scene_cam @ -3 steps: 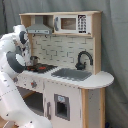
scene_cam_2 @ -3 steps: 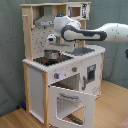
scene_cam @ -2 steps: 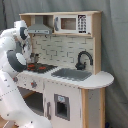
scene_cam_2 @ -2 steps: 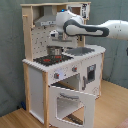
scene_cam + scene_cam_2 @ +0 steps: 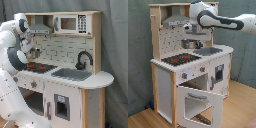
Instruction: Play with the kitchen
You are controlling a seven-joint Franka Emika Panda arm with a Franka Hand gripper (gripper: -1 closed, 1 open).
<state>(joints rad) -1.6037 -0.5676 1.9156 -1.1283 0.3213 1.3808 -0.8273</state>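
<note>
We hover our gripper point(image 5: 189, 43) above the kitchen point(image 5: 188, 65), at twelve o'clock from the hob point(image 5: 179, 59); its jaws are closed on the pot.

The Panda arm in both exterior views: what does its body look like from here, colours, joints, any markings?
The arm is glossy white with rounded, tube-like links. In the second exterior view dark grey bands sit at its joints and the wrist end by the hood is white. In the first exterior view the arm shows bulky white segments with a black circular joint cap. No cables or markings can be made out.
</note>
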